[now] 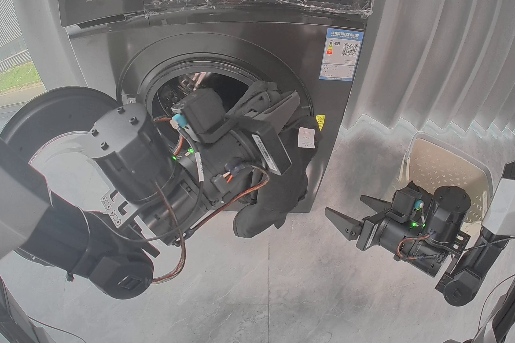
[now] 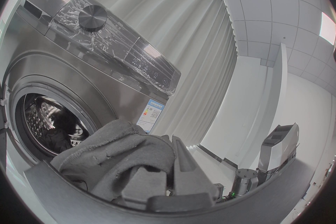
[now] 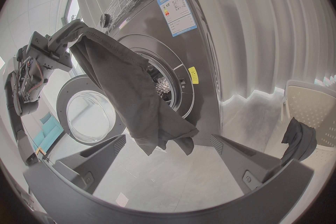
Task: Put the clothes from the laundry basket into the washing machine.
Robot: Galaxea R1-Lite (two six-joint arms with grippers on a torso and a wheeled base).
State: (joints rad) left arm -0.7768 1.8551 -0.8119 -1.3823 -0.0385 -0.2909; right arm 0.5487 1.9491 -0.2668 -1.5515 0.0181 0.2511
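Head view, from the left edge: the round door (image 1: 56, 116) of the washing machine (image 1: 225, 46) stands swung wide open at middle left. Just right of it, at the centre of the frame, my left gripper (image 1: 271, 103) sits in front of the drum opening (image 1: 214, 84), jaws clamped on a dark garment (image 1: 279, 188). Most of the cloth hangs out of the grip, down past the lower rim of the opening and over the machine's front panel, with its lowest fold dangling above the floor (image 1: 300, 280). At lower right my right gripper (image 1: 346, 207) hangs with jaws spread and nothing between them. Behind it, at the right edge, is the laundry basket (image 1: 456, 162). In the right wrist view another dark piece (image 3: 299, 139) lies draped on the basket's edge at right.

My worry is the hanging tail. If I let go from here, I judge the weight outside the opening would drag the whole garment off the rim and onto the floor. If I push in, the tail could trail over the door seal and stay draped out of the mouth, or catch on the rim. The wrist is bulky and close to the rim, so a careless push could knock it. I would want the cloth well inside before opening the jaws.
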